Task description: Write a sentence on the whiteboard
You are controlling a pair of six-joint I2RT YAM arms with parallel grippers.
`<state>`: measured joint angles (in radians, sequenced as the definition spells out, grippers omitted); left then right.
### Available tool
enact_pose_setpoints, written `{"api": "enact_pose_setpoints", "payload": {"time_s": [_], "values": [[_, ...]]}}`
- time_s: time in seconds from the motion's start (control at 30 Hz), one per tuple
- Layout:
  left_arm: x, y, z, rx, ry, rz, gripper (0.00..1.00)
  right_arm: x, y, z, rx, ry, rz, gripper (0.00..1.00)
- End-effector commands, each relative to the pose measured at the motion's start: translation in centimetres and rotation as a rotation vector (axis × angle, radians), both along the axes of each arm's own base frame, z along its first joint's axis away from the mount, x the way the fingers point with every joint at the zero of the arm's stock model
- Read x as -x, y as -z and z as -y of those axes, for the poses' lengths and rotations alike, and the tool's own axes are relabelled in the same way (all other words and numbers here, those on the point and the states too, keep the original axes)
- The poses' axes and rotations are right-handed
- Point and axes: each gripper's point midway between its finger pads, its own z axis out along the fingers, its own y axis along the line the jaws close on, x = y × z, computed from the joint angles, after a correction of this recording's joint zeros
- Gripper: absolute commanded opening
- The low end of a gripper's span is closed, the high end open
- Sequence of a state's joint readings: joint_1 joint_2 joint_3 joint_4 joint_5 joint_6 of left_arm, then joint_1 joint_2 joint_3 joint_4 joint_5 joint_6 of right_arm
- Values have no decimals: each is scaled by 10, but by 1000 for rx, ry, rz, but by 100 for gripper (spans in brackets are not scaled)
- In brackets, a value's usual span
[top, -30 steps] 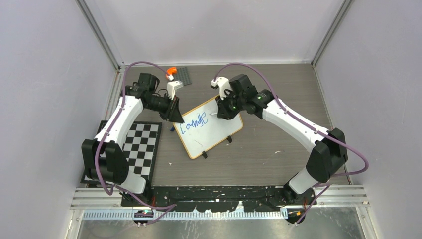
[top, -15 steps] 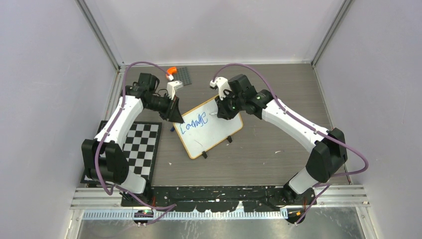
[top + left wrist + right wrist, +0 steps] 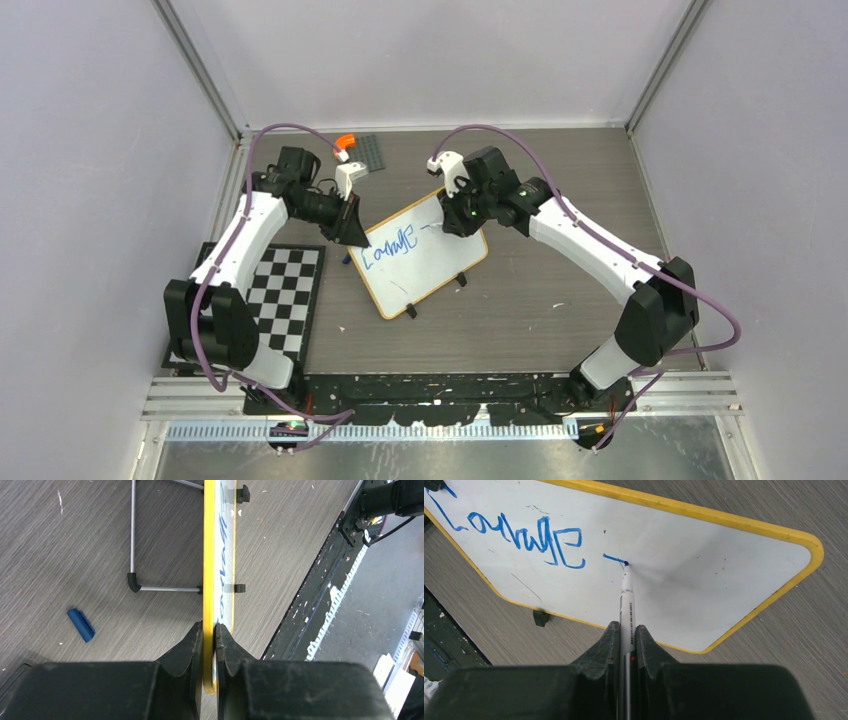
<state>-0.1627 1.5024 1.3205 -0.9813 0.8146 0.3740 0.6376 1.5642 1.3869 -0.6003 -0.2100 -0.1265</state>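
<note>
Quick status from my end. The whiteboard point(image 3: 440, 262) sits propped on its wire stand point(image 3: 132, 545) in the middle of the table, tilted back, and everything else hangs off it. The left gripper point(image 3: 209, 627) is clamped shut on the board's yellow rim at its left edge, jaws pinching it edge-on. The right gripper point(image 3: 627, 627) is over the board's right half, closed tight around the marker point(image 3: 627, 592), whose tip touches the white surface at the end of a short dash point(image 3: 613, 557).

The sentence point(image 3: 549, 542) is one word in by my reckoning, something like "Courage", sitting on the board's upper left and slanting. So plenty of writing is left.

What worries me:
- The board is only pinned at one edge. If I press hard out on its right half, I think it swings or rocks on the stand and the letters smear.
- The marker is a thin, smooth barrel. Sideways drag could twist it in the jaws and lift the tip.
- With that slant, the line may run into the rim before the words fit.

The blue cap point(image 3: 81, 625) lies behind the board, out of the way.
</note>
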Motion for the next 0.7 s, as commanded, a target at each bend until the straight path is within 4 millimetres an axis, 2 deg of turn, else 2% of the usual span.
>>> {"api": "enact_pose_setpoints", "payload": {"time_s": [0.0, 0.27, 0.67], "values": [[-3, -10, 4, 15, 28, 46, 0, -23, -33, 2, -34, 47, 125, 0], [-2, -10, 4, 15, 29, 45, 0, -5, -15, -11, -25, -16, 67, 0], [-1, -9, 4, 18, 35, 47, 0, 9, 2, -7, 12, -45, 28, 0]]}}
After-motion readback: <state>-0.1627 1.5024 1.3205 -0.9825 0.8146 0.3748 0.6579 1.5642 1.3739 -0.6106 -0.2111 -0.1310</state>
